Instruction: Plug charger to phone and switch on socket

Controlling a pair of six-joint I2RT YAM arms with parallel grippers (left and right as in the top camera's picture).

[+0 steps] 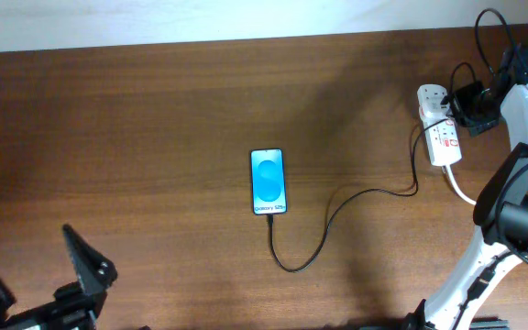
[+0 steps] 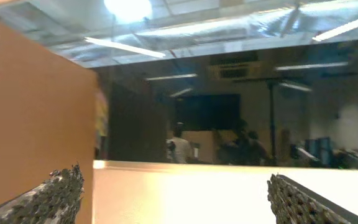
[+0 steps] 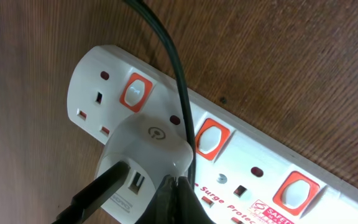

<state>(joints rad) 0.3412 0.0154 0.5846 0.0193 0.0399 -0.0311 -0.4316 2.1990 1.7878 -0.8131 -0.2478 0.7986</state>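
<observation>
Over the table, you're seeing the whole layout from the overhead view. The phone (image 1: 267,181) is lying flat near the middle of the brown wood-grain table (image 1: 136,110) with its screen glowing blue. The charger (image 1: 324,229) is looping off the phone's near short edge and running right toward the socket (image 1: 438,136) at the far right. Its tip is meeting that edge, but the overhead is too small to show whether it's seated.

The right gripper (image 1: 470,99) is hanging right over the socket's far end. You can tell from the wrist view that its jaws are closed. The right wrist is showing two dark fingers shut together at the bottom edge, up against the white adapter (image 3: 145,146).

Only that wrist view is giving you the close detail: the adapter is sitting in the strip's second outlet, and the black cable is crossing over it. Three red-orange switches (image 3: 135,92) are showing along the strip, position unreadable.

The left gripper (image 1: 30,261) is raised high at the near-left corner, well apart from everything, with its textured fingers (image 2: 58,193) spread wide. Its camera is pointing out at the room, blurry: ceiling strip lights, a dark screen, people far off, and an orange-brown panel on the left.

For writing, you're reading "Galaxy" on the phone, with the rest too small. The strip is showing "Surge Prote…" and "SAFETY". The thick white cord (image 1: 459,188) is trailing off the socket's near end.
</observation>
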